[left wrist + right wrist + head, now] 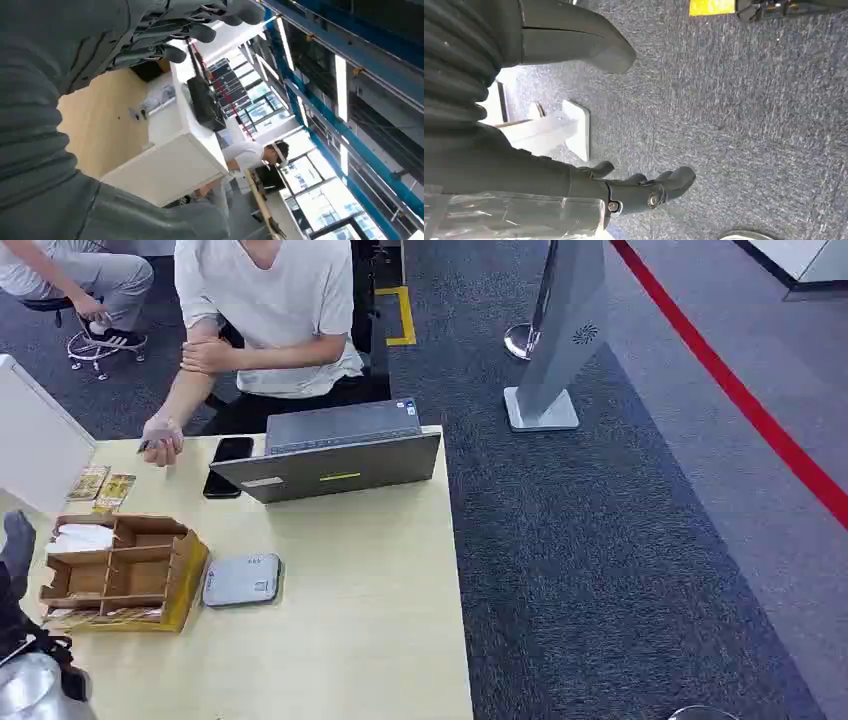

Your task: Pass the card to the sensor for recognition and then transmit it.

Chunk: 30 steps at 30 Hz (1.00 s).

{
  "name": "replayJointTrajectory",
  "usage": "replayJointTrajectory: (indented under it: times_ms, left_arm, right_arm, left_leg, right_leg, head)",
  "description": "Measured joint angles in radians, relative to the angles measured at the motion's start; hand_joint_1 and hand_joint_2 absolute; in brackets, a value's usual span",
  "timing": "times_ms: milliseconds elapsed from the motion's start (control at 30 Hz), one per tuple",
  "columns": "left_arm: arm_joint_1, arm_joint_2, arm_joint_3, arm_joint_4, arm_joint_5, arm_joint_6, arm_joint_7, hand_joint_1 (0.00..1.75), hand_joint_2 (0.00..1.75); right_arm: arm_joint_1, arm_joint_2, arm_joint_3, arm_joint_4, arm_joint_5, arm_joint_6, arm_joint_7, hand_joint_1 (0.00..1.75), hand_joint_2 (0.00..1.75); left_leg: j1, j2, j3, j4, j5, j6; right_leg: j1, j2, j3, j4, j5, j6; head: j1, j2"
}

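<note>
At the far left edge of the head view, the left hand (18,545) rises dark beside the wooden organizer (125,570); in its wrist view the fingers (195,32) are spread and loosely curled, with nothing between them. The organizer sits at the lower left of the counter (370,620), and a white stack lies in its upper-left compartment. Just above it, two printed cards (102,486) lie flat on the counter (their faces are too small to read). Right of the organizer, nearly touching it, is the flat grey sensor (241,580). Above that lie a black phone (229,466) and a grey laptop (335,452), and a person's hand (160,437) holds out a card at the counter's top left edge. The right hand (644,187) hangs over the carpet (749,125), fingers apart and holding nothing.

My reading is that the task stands at its opening step: no card is taken yet. The next move calls for the left hand to reach a card, grip it, and bring it over the sensor.
</note>
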Motion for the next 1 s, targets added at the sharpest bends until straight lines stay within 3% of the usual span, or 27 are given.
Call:
replayJointTrajectory:
  times_ms: [533,1000]
  left_arm:
    - [-0.277,0.123,-0.176,0.230,-0.379,0.151,0.145,0.00,1.75]
    - [-0.493,0.190,-0.315,0.420,-0.667,0.268,0.257,0.00,1.75]
  right_arm:
    - [-0.011,0.000,0.015,0.005,0.045,0.020,0.027,0.00,1.75]
    - [-0.020,0.000,0.035,0.008,0.090,0.052,0.066,0.00,1.75]
  left_leg:
    - [0.000,0.001,0.000,0.000,0.000,0.000]
    - [0.000,0.002,0.000,0.001,0.001,0.000]
  right_leg:
    - [0.000,0.001,0.000,0.000,0.001,-0.001]
    - [0.000,0.003,-0.001,0.000,0.002,-0.001]
  head:
    - [0.000,0.000]
    - [0.000,0.000]
